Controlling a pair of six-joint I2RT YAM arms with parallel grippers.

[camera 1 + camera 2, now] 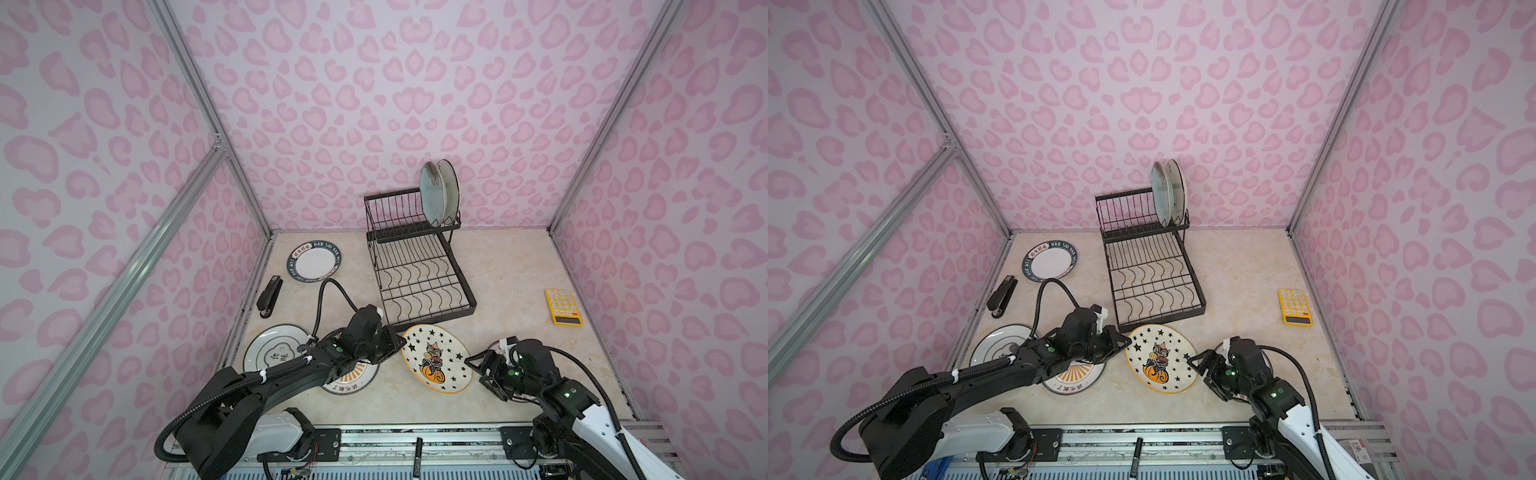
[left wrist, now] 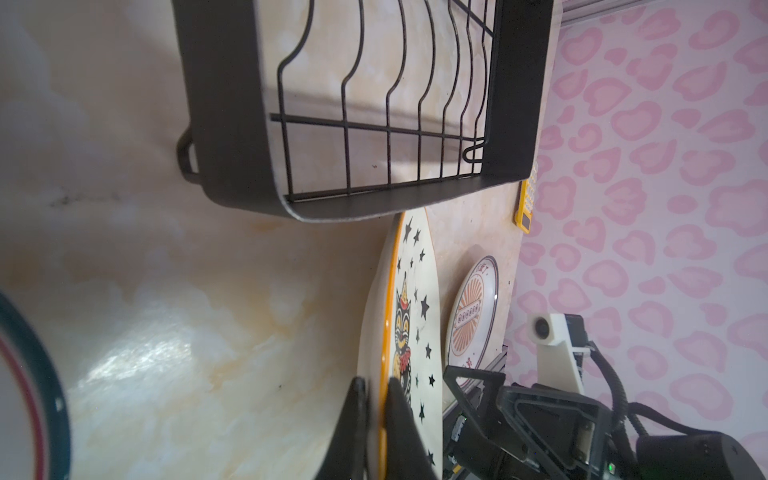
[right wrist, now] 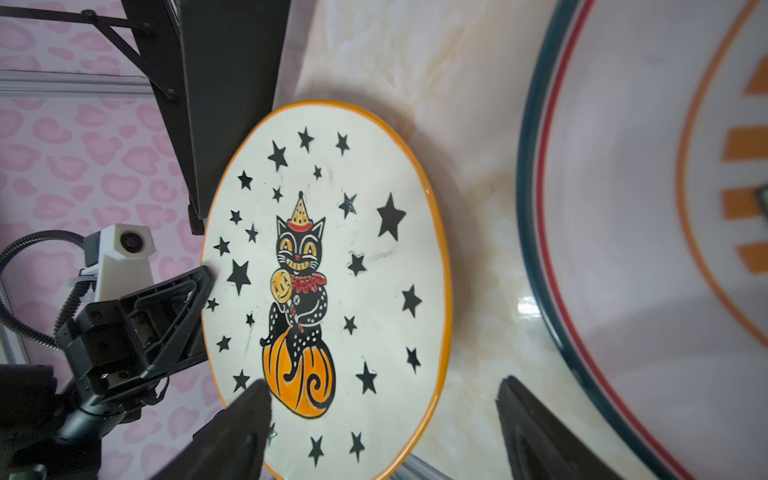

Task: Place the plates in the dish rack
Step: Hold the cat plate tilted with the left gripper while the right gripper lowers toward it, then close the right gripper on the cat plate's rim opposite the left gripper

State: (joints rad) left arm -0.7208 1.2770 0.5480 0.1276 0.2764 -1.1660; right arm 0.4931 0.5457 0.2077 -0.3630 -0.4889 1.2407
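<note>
Star-and-cat plate (image 3: pixel 332 249) rim between left tool (image 2: pixel 376 383) jaws

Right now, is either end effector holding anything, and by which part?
The left end effector is shut on the star-and-cat plate, pinching its orange rim. The right end effector is open at the plate's opposite edge, holding nothing.

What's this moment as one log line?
left pincer: shut on cat plate rim | right pincer: open at opposite rim | dish rack: two plates upright
</note>
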